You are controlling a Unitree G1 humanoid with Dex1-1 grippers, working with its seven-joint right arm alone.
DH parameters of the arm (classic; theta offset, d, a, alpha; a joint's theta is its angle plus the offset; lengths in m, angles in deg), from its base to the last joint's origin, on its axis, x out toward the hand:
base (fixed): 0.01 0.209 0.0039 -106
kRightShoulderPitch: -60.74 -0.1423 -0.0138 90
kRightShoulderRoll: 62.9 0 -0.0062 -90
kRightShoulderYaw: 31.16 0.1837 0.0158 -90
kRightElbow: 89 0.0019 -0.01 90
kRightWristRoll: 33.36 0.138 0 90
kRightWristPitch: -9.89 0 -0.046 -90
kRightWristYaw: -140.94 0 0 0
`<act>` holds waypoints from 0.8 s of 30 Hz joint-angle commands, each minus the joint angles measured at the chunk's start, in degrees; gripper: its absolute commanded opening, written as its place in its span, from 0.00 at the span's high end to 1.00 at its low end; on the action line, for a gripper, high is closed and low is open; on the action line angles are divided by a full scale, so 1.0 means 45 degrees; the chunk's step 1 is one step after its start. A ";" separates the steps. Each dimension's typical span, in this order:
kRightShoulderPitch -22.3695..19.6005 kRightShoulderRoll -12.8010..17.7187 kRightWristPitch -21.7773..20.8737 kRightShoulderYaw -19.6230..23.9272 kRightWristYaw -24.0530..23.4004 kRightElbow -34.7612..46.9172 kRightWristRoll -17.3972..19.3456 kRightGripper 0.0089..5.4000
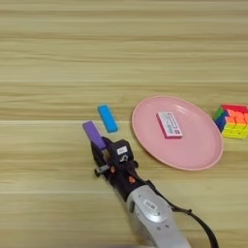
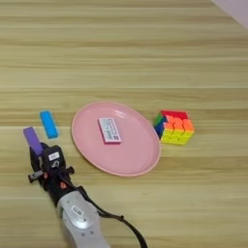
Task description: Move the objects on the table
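Note:
A purple oblong bar (image 1: 93,134) (image 2: 32,139) sticks up and to the left out of my right gripper (image 1: 100,147) (image 2: 38,152), whose black fingers are shut on its lower end. The silver forearm (image 1: 152,213) comes in from the bottom edge. A flat white rectangle with pink-red print (image 1: 169,124) (image 2: 109,130) lies in the middle of the round pink plate (image 1: 193,155) (image 2: 140,160), to the right of the gripper. A blue bar (image 1: 107,118) (image 2: 48,124) lies on the wooden table (image 1: 48,63), just above and right of the purple one.
A multicoloured puzzle cube (image 1: 233,121) (image 2: 175,127) stands right of the plate. A black cable (image 1: 203,227) trails from the forearm toward the bottom right. Bare planks stretch across the far half and the left side.

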 commanded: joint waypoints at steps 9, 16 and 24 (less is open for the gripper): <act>0.0108 0.0266 0.1058 0.0282 -0.0042 0.2981 0.0191 0.74; -0.0373 0.0663 0.1338 0.1619 -0.0177 0.3629 0.0500 0.74; -0.0960 0.1000 0.1482 0.3323 -0.0274 0.3261 0.0973 0.74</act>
